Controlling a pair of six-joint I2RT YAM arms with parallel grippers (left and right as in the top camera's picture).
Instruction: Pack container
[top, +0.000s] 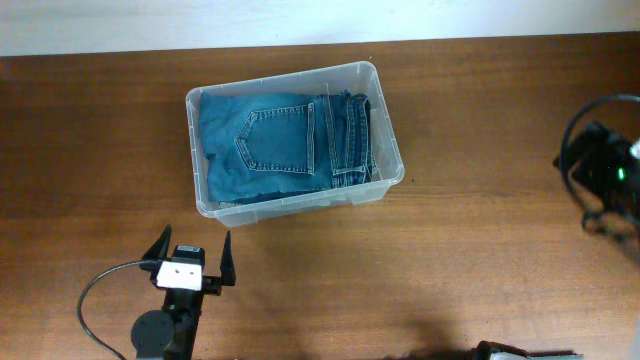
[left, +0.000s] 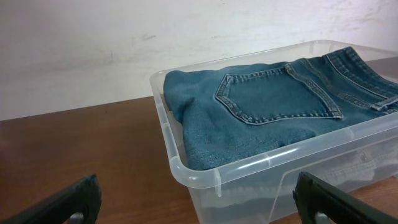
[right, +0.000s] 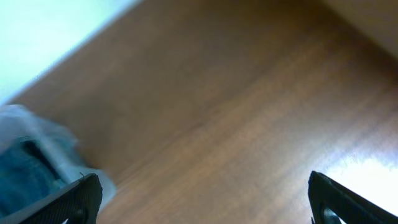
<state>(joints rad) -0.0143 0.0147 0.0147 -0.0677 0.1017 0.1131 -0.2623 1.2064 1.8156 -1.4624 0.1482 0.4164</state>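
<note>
Overhead first, Tom: how does the left gripper (top: 196, 237) stand?

Mia, its jaws are spread wide with nothing between them, over bare table (top: 480, 250) near the front edge. A black cable (top: 92, 292) loops off to its left, and the arm behind it runs out of the picture at the bottom.

And the container (top: 296, 206)?

Just beyond the fingertips, apart from them, and turned slightly on the table. Folded jeans (top: 270, 140) fill it, back pocket up. The left wrist view shows its whole left end, the near long side and part of the far rim. The far end is cut off at the right.

Anything under the denim?

Something pale shows through the clear wall in the left wrist view. I cannot tell what it is.

The right gripper (right: 204, 183)?

The right wrist view gives two dark fingertips in the lower corners, far apart, with empty wood between them. Everything there is blurred. A smear of clear plastic and blue sits at the left edge. Overhead, that arm (top: 603, 165) is half cut off at the right edge and its fingers cannot be made out.
</note>
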